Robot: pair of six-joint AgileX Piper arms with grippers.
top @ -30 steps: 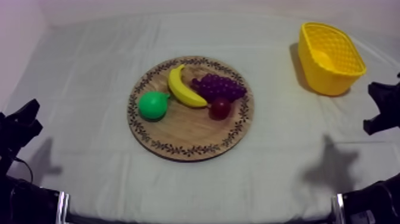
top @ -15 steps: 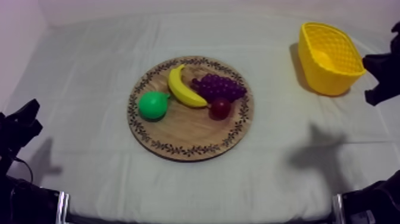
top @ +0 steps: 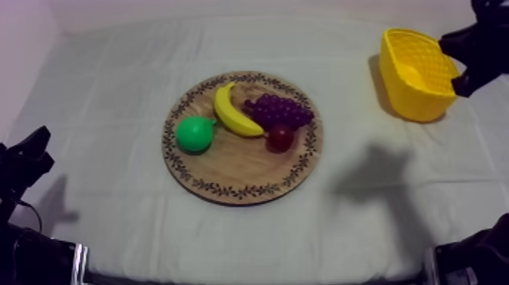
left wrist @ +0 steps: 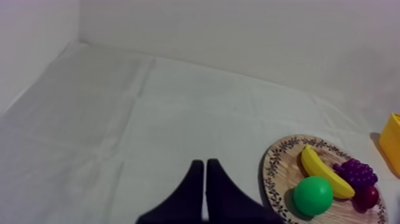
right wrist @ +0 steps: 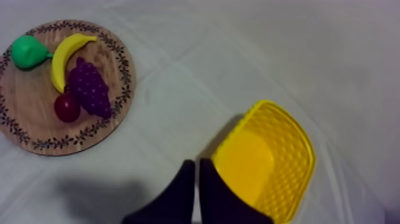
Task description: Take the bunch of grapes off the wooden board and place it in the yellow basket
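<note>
A purple bunch of grapes (top: 279, 111) lies on the round wooden board (top: 227, 170) at mid-table, between a banana (top: 233, 112) and a small red fruit (top: 279, 138). The yellow basket (top: 419, 73) stands at the far right. My right gripper (top: 459, 72) hangs over the basket's right rim, shut on nothing; its wrist view has the fingers (right wrist: 195, 190) together as a wedge beside the basket (right wrist: 265, 161), with the grapes (right wrist: 89, 87) and the board (right wrist: 36, 128) farther off. My left gripper (top: 30, 155) rests low at the left, shut, its fingers (left wrist: 205, 190) a narrow wedge near the board (left wrist: 272, 179).
A green pear (top: 195, 133) sits on the board's left part. The right arm's shadow (top: 371, 178) falls on the cloth right of the board. Bare cloth lies between the board and the basket and all along the front.
My right gripper has risen and moved away from the table's front, from beside the basket's near end to above its right rim. Its shadow slid left. The left arm and the fruit stayed still.
</note>
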